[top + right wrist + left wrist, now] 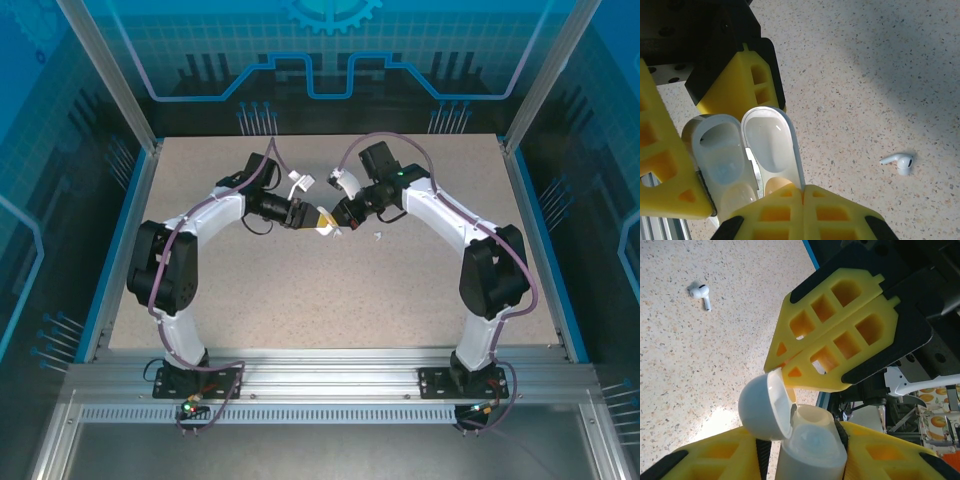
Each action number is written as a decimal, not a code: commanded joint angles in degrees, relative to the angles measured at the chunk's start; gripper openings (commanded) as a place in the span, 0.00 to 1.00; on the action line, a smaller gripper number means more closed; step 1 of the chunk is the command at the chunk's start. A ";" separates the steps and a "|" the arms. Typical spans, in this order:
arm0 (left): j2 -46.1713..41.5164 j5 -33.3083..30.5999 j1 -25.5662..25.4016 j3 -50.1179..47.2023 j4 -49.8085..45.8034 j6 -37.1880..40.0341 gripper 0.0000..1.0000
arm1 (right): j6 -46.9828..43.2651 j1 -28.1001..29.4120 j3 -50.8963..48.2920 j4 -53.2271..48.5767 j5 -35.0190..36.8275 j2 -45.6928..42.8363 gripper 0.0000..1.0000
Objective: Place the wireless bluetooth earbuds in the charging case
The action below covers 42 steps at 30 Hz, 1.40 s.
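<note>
1. The left gripper (807,460) is clenched on the case (720,155), with one yellow finger on each side of the lower shell. It holds the case above the bench (300,290), near the bench centre.
2. The lid (771,145) is swung open on its hinge and stands beside the lower shell. The right wrist view shows the hollow interiors of both the lid and the shell.
3. The right gripper (803,192) meets the left gripper tip to tip. Its fingers are closed together and pinch the free rim of the lid.
4. One white earbud (899,162) lies on its side on the bench. It is apart from the case and touches neither gripper. In the top view it lies just to the right of the gripper tips.
</note>
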 commanded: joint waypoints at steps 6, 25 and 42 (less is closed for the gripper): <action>-2.40 2.41 0.84 -1.60 0.27 1.00 0.43 | -0.76 0.39 1.65 -0.89 0.20 0.56 0.00; -4.15 0.09 1.09 -4.40 3.89 -0.45 0.00 | 4.87 -0.53 2.48 0.60 1.24 -1.79 0.19; -31.84 -50.44 -2.14 -42.30 63.17 -13.51 0.00 | 37.48 -4.72 -1.95 -2.49 19.01 -5.11 0.60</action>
